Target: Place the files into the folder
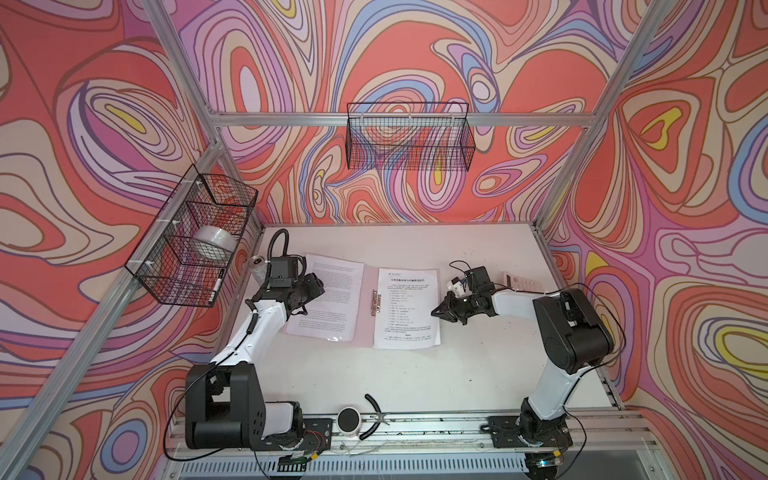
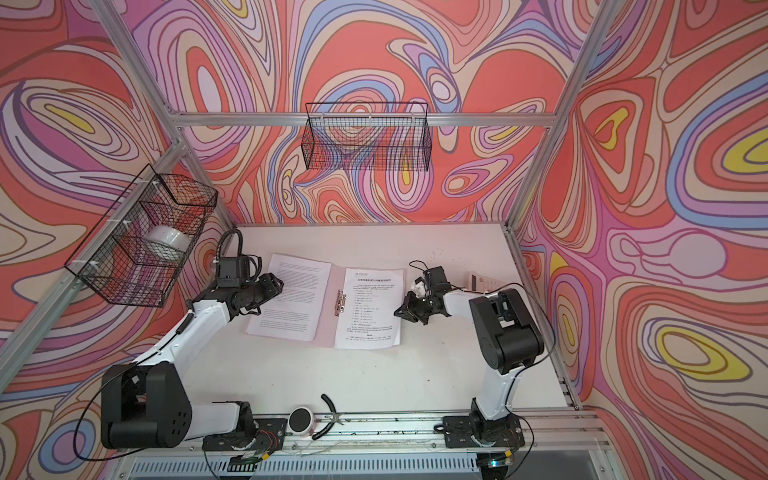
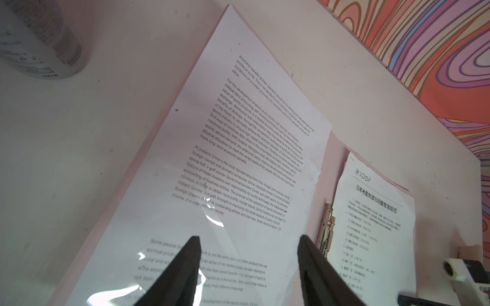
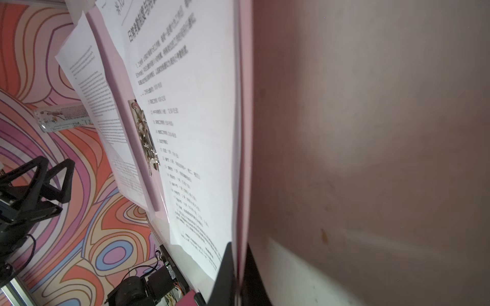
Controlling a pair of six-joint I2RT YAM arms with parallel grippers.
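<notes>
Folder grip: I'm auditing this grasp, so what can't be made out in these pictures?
Right wrist view: how many files the right end effector pinches with the folder; seen edge-on, blurred.
Left wrist view: whether the left end effector touches the files; angle hides height.
Both top views: the print, too small.

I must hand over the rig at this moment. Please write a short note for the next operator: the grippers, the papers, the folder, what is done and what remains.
Left gripper: open, hovering over the dense-text sheet, holding nothing.
Right gripper: shut on the right edge of the folder, which lies open.
Files: dense-text sheet on the left leaf, headed sheet on the right leaf.
Done: both visible sheets lie on the open folder.
Left: probably fold the gripped right leaf over to close it.
</notes>
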